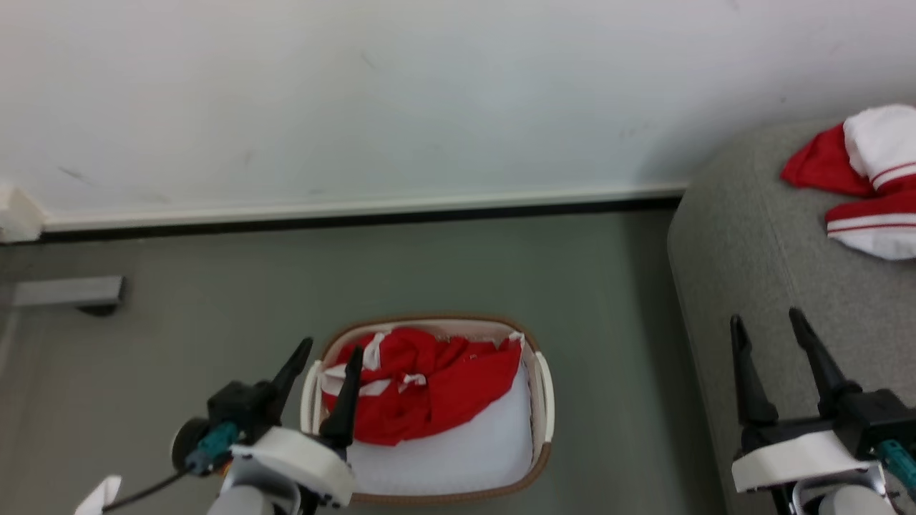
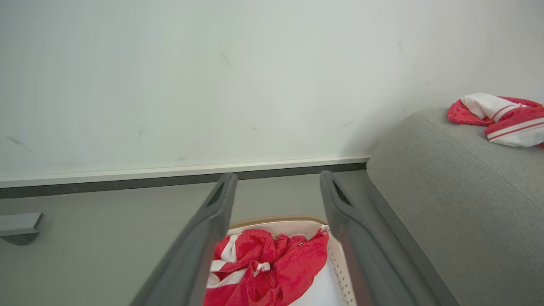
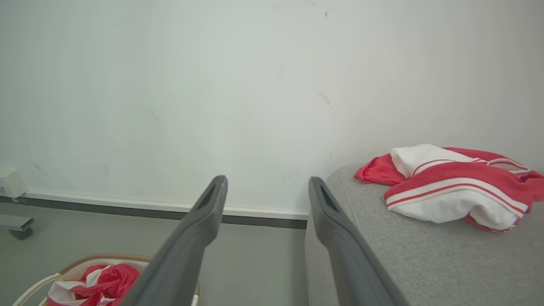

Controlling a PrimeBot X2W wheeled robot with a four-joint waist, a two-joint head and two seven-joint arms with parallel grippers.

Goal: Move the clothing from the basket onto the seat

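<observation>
Jaws spread, the left gripper (image 1: 330,350) is hovering at the basket (image 1: 545,400), red clothing (image 1: 429,393) apparently just right of it; the right gripper (image 1: 764,320), likewise spread, is sitting farther off.

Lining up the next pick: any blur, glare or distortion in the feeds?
Head view: soft all over, but the red clothing in the basket is legible. Left wrist view: its own near fingers look soft, the fabric beyond crisper. Right wrist view: sharpest, even light, no glare on the seat.
</observation>
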